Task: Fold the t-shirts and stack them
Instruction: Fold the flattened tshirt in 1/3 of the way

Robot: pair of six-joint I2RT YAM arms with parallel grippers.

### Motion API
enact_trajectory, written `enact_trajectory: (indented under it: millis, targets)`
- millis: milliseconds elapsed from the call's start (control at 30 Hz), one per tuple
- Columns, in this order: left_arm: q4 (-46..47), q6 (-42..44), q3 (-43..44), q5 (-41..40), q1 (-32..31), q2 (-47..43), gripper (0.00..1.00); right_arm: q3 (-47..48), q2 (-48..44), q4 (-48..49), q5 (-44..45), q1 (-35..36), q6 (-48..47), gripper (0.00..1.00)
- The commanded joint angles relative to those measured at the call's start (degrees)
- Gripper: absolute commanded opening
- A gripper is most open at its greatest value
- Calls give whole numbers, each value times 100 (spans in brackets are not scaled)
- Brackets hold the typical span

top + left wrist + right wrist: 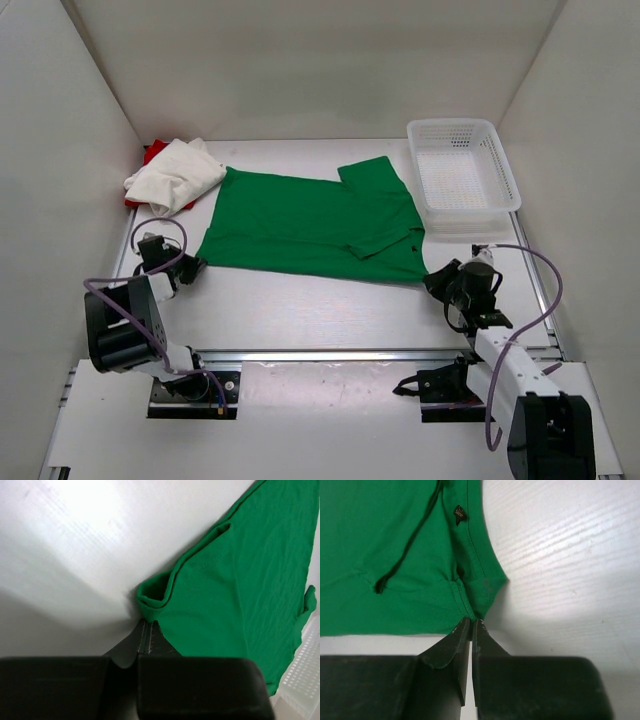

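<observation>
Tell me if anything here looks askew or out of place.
The white shirt lies crumpled on the red shirt in the far left corner, unfolded. The green shirt is spread flat, but its right side is folded over unevenly. The left pincer and right pincer pinch its near corners.

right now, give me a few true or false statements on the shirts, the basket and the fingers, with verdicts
1. The green t-shirt lies spread out in the middle of the table. True.
2. The off-white t-shirt sits in the basket. False: it is bunched at the far left, and the basket holds no shirt.
3. The left fingers and right fingers each pinch a near corner of the green t-shirt. True.
4. The red t-shirt lies on top of the off-white one. False: it peeks out from under it.
</observation>
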Motion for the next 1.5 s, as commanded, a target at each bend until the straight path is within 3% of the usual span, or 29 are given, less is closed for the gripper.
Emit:
enact_trajectory:
  millis: [0, 200, 367, 400, 433, 467, 500, 567, 667, 767, 833, 867, 900, 933, 1000, 1167, 1333, 1467]
  targets:
    - [-558, 303, -276, -206, 139, -690, 0, -108, -451, -477, -45, -53, 31, 0]
    - [-1912, 970, -987, -320, 492, -2227, 0, 93, -1076, -1697, -248, -265, 102, 0]
    - [-2904, 935, -1324, -453, 448, -3636, 0, 383, -1533, -2542, -194, -89, 207, 0]
    - [-2985, 1049, -1262, -505, 439, -3628, 4, 410, -1586, -2614, -125, -71, 242, 0]
    - [-3081, 1068, -1166, -567, 343, -3585, 15, 497, -1691, -2754, 24, -106, 225, 7]
    - [-3056, 1085, -1139, -419, 429, -3549, 21, 490, -1761, -2694, 16, -98, 190, 26]
    - [-2995, 1181, -1078, -183, 569, -3540, 34, 550, -1753, -2668, 25, -97, 137, 48]
    - [-2933, 1199, -937, -233, 536, -3488, 54, 743, -1718, -2711, 7, -89, -64, 59]
    - [-2863, 1261, -612, -427, 299, -3496, 70, 1174, -1666, -2694, 96, 43, -469, 59]
    - [-2434, 1235, -365, -295, -8, -3505, 85, 1500, -1139, -2352, -176, 429, -742, 34]
    - [-2040, 1226, -277, -382, -752, -3496, 79, 1456, -491, -1722, -239, 1155, -611, 6]
    - [-1828, 1165, -277, -435, -1235, -3488, 60, 1526, -331, -1396, -160, 1621, -645, 0]
    - [-1678, 1095, -286, -566, -1501, -3435, 43, 1535, -8, -1245, 136, 1886, -637, 0]
    - [-1450, 1025, -251, -759, -2060, -3330, 35, 1596, 361, -956, 427, 2315, -724, 0]
    - [-1194, 1006, -233, -954, -3045, -3075, 29, 1824, 1117, -516, 352, 2618, -865, 0]
    - [-350, 875, -154, -674, -3981, -1890, 29, 2071, 2191, 56, 323, 2627, -883, 0]
    - [414, 716, -347, -470, -4245, -1343, 29, 2177, 2825, 295, 157, 2618, -953, 0]
    - [486, 786, -418, -558, -4395, -1185, 29, 2256, 3150, 400, 34, 2619, -944, 0]
